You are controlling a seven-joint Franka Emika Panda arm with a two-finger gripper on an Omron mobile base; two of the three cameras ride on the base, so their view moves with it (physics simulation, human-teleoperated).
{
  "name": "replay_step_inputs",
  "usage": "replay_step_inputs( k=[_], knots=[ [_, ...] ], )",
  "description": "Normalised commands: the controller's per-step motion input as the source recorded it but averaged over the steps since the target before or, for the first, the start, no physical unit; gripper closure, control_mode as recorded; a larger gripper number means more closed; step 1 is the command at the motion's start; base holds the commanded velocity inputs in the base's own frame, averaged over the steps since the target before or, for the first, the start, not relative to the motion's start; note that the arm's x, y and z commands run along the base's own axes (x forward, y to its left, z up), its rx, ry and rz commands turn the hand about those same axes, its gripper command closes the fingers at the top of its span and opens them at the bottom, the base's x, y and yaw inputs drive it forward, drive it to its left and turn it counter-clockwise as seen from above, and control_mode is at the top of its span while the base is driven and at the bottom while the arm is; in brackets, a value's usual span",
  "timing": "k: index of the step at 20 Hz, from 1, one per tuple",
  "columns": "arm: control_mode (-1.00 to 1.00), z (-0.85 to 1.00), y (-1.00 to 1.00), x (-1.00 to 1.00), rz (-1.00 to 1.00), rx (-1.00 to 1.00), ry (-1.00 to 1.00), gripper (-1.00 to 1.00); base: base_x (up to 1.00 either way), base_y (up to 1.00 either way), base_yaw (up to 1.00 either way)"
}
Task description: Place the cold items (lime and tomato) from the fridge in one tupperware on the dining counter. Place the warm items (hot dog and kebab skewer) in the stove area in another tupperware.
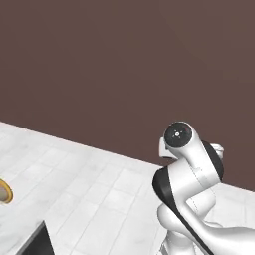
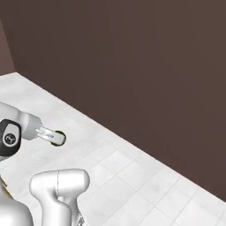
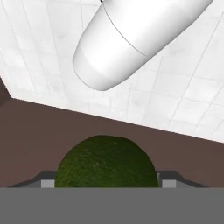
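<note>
between the fingers: lime (image 3: 106,162), dark green, sitting right at the tips
gripper (image 2: 57,138): closed around the lime
carrying well: keep the squeeze steady, move smoothly toward the tupperware

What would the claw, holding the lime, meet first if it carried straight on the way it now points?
Judging by the hand view, the claw, shut on the lime, points toward the brown wall just above the white tiled floor. Nothing else appears between; depth is unclear.
</note>
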Motion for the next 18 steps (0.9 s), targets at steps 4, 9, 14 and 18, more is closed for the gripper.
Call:
replay_step_inputs(
  k=[4,9,14,18],
  knots=[
    [1.00,0.00,0.00,0.00,0.00,0.00,0.00,1.00,1.00,-0.29,0.60],
    [1.00,0.00,0.00,0.00,0.00,0.00,0.00,1.00,1.00,-0.09,0.50],
    [1.00,0.00,0.00,0.00,0.00,0.00,0.00,1.00,1.00,0.00,0.38],
    [1.00,0.00,0.00,0.00,0.00,0.00,0.00,1.00,1.00,0.00,0.28]
  ],
)
